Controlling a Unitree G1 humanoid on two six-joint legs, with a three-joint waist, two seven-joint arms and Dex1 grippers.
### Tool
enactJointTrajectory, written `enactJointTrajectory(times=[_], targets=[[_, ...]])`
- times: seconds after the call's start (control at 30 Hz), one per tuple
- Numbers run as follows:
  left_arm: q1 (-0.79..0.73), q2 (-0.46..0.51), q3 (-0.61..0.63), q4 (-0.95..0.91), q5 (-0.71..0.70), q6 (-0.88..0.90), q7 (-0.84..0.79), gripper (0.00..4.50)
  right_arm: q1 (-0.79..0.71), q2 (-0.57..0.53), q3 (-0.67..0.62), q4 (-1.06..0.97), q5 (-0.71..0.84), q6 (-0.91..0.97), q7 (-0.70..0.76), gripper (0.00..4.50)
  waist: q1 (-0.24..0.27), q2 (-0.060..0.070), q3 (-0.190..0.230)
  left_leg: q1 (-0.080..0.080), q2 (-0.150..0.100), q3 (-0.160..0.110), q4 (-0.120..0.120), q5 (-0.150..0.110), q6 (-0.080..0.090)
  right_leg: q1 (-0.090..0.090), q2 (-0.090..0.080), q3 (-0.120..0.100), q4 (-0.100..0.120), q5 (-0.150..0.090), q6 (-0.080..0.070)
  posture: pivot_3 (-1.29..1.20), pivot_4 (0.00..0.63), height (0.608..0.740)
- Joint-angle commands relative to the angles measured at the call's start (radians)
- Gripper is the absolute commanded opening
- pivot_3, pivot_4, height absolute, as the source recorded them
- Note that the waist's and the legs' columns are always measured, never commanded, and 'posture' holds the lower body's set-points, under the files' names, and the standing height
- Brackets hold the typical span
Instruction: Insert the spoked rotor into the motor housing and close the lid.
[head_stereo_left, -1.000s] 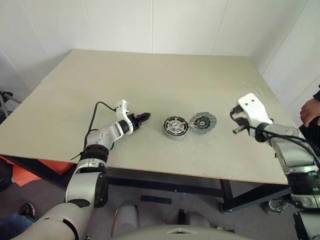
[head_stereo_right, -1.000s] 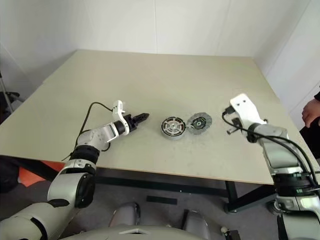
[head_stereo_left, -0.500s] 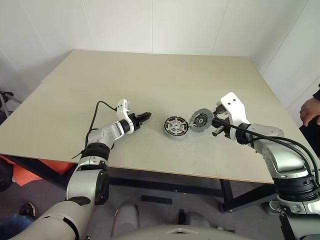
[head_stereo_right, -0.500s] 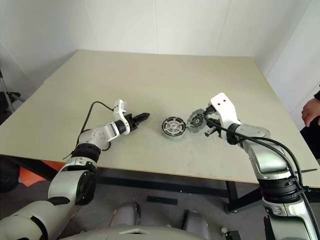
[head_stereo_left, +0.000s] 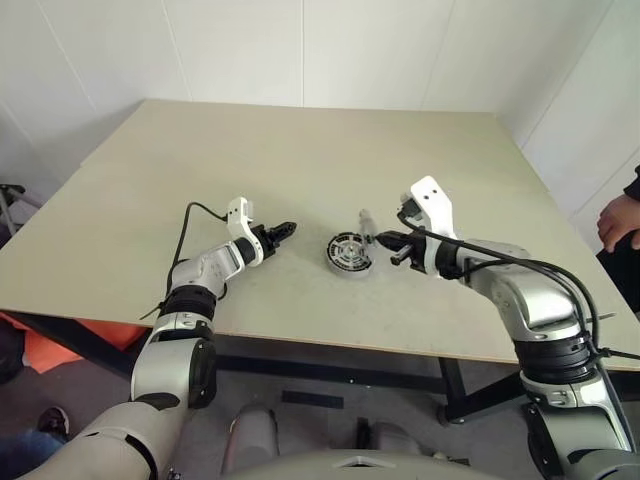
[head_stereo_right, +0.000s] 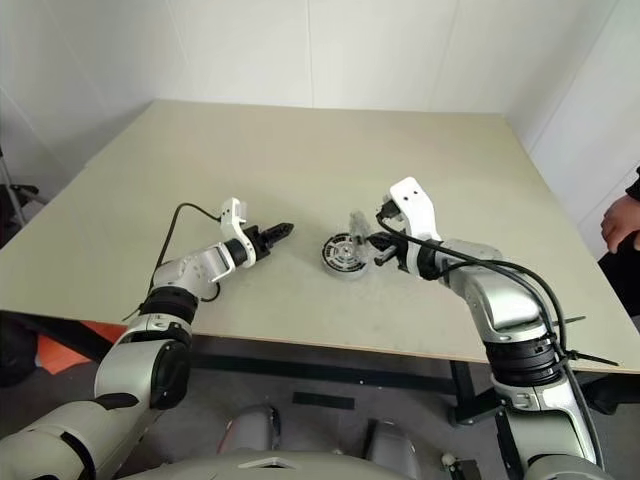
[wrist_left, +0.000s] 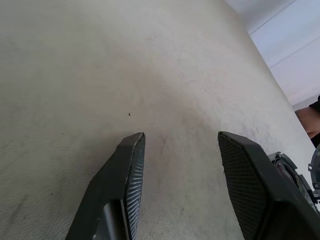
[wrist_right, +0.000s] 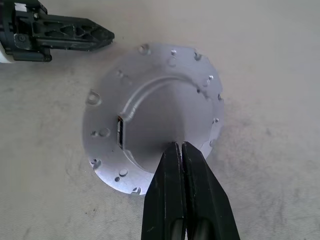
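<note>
We see right hand (head_stereo_left: 385, 240) clenched, tips against upturned lid (wrist_right: 155, 122), just right of motor housing (head_stereo_left: 349, 252); left hand (head_stereo_left: 283, 229) released, empty, left of housing.

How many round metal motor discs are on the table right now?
2. The dark round metal housing with a silvery centre lies flat mid-table. The plain grey round metal lid stands tilted beside it, at the right gripper. A smaller disc may be hidden.

Two head cameras look down from high up at the whole table (head_stereo_left: 300, 150). Each wrist camera looks close along its fingers.
</note>
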Motion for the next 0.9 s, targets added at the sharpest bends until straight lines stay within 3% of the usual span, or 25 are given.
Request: enactJointTrajectory(times=[0.03,0.4,0.63,0.83,0.9], targets=[[-0.028,0.010,0.007,-0.016,-0.004,-0.014,-0.002,2.45,-0.027,0.029,0.013,0.045,-0.009,-0.048,-0.009,0.05,0.000,0.000,0.000,0.000,0.000,0.000,0.000,0.000,0.000,0.000,0.000,0.000,0.000,0.000,0.000,0.00,0.000,0.740],[-0.023,0.023,0.012,-0.024,-0.004,-0.010,-0.002,2.45,0.030,0.076,0.027,0.154,-0.035,-0.111,-0.026,0.05,-0.001,-0.001,0.000,0.002,0.000,0.000,0.000,0.000,0.000,0.001,0.000,0.000,0.000,0.000,0.000,0.00,0.000,0.740],[-0.021,0.016,0.000,-0.026,0.001,-0.011,-0.007,2.45,0.007,0.118,-0.100,0.103,0.029,-0.207,-0.046,0.05,0.000,-0.001,0.000,0.001,0.000,0.000,0.000,0.000,-0.001,0.000,0.000,0.000,0.000,0.000,0.000,0.00,0.000,0.740],[-0.037,0.011,-0.013,-0.013,0.010,-0.016,-0.019,2.45,-0.015,0.106,-0.086,0.085,0.018,-0.255,-0.029,0.05,0.000,-0.001,0.000,-0.001,0.000,0.000,0.000,0.000,0.000,0.000,0.000,0.000,0.000,0.000,0.000,0.00,0.000,0.740],[-0.042,0.010,-0.015,-0.008,0.013,-0.018,-0.021,2.45,-0.012,0.107,-0.078,0.084,0.036,-0.251,-0.002,0.42,0.000,-0.001,0.000,0.000,0.000,0.000,0.000,0.000,0.000,0.000,0.000,0.000,0.000,0.000,0.000,0.00,0.000,0.740]])
